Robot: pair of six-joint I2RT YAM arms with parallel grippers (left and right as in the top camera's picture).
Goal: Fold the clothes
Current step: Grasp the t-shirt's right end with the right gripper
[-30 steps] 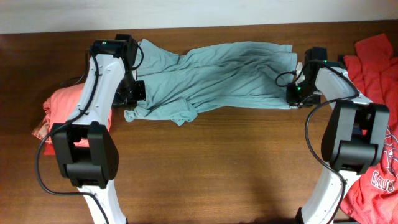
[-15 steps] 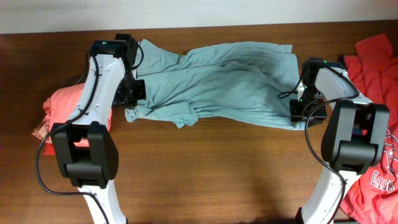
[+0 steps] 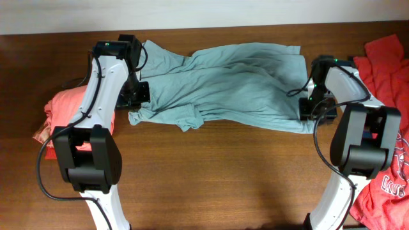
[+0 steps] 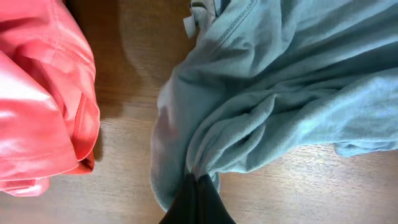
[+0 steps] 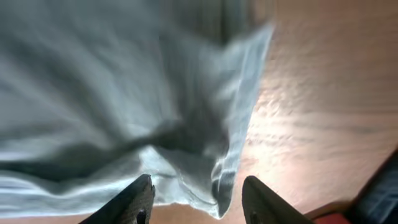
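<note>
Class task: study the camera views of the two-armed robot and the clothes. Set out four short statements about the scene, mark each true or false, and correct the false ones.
1. The left claw is shut on the grey-blue T-shirt. True.
2. The right claw is clamped on the shirt. False: its fingers stand apart at the shirt's edge.
3. A coral-red garment lies near the left claw. True.
4. The grey-blue T-shirt is folded into a neat square. False: it lies spread out and wrinkled.
</note>
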